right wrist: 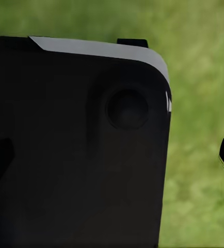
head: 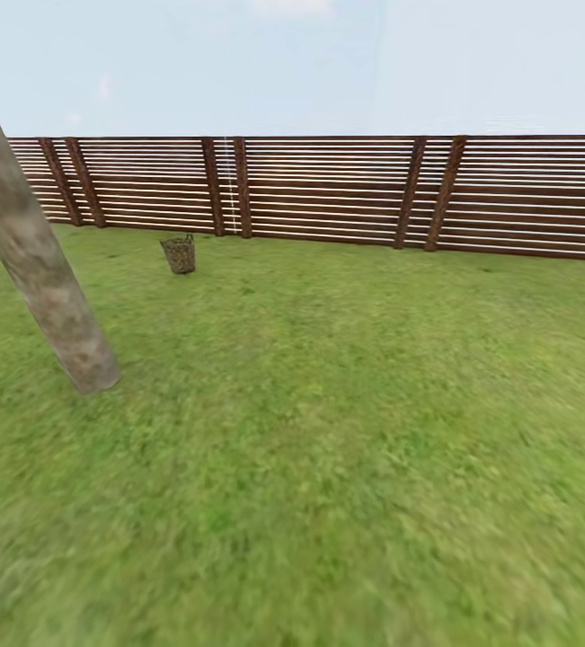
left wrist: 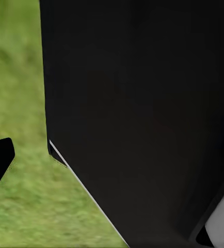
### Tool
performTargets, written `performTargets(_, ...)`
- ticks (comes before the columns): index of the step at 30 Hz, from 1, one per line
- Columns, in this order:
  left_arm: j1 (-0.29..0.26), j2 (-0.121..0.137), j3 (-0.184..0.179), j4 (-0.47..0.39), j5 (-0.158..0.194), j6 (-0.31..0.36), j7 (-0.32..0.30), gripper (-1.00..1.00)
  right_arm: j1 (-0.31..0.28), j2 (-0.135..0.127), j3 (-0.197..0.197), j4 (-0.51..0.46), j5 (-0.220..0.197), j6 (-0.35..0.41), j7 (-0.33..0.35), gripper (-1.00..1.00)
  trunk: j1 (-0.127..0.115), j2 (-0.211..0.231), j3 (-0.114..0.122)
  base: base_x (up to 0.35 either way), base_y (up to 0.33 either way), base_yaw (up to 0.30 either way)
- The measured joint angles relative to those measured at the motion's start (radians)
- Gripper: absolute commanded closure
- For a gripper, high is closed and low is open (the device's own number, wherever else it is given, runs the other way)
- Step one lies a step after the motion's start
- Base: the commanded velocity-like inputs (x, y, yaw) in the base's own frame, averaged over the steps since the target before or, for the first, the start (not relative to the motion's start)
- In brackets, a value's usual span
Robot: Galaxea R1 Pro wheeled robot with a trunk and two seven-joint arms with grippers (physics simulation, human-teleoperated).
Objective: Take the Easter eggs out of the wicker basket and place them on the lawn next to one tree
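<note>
Wicker basket (head: 178,253) upright on lawn (head: 328,431), nr fence (head: 328,189).

A brown slatted wooden fence (head: 328,189) runs across the far side. Above it spreads a pale, hazy blue sky (head: 283,63).

Brown slatted fence (head: 328,189), pale hazy sky (head: 283,63), even daylight
</note>
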Motion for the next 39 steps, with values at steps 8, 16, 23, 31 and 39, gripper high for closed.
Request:
performTargets(8, 0.0, 0.0, 0.0, 0.0, 0.0, 0.0, 0.0, -1.0, 0.0, -0.001, 0.0, 0.0, 0.0, 0.0, 0.0, -1.0, 0.0, 0.0, 0.0, 0.336, 0.0, 0.0)
performTargets(16, 0.0, 0.0, 0.0, 0.0, 0.0, 0.0, 0.0, -1.0, 0.0, 0.0, 0.0, 0.0, 0.0, 0.0, 0.0, -1.0, 0.0, 0.0, 0.0, 0.336, 0.0, 0.0)
performTargets(23, 0.0, 0.0, 0.0, 0.0, 0.0, 0.0, 0.0, -1.0, 0.0, -0.001, 0.0, 0.0, 0.0, 0.0, 0.0, -1.0, 0.0, 0.0, 0.0, 0.336, 0.0, 0.0)
performTargets(31, 0.0, 0.0, 0.0, 0.0, 0.0, 0.0, 0.001, -1.0, 0.0, 0.0, 0.0, 0.0, 0.0, 0.0, 0.0, -1.0, 0.0, 0.0, 0.0, 0.336, 0.0, 0.0)
performTargets(39, 0.0, 0.0, 0.0, 0.0, 0.0, 0.0, 0.0, -1.0, 0.0, 0.002, 0.0, 0.0, 0.001, 0.0, 0.0, -1.0, 0.0, 0.0, 0.0, 0.336, 0.0, 0.0)
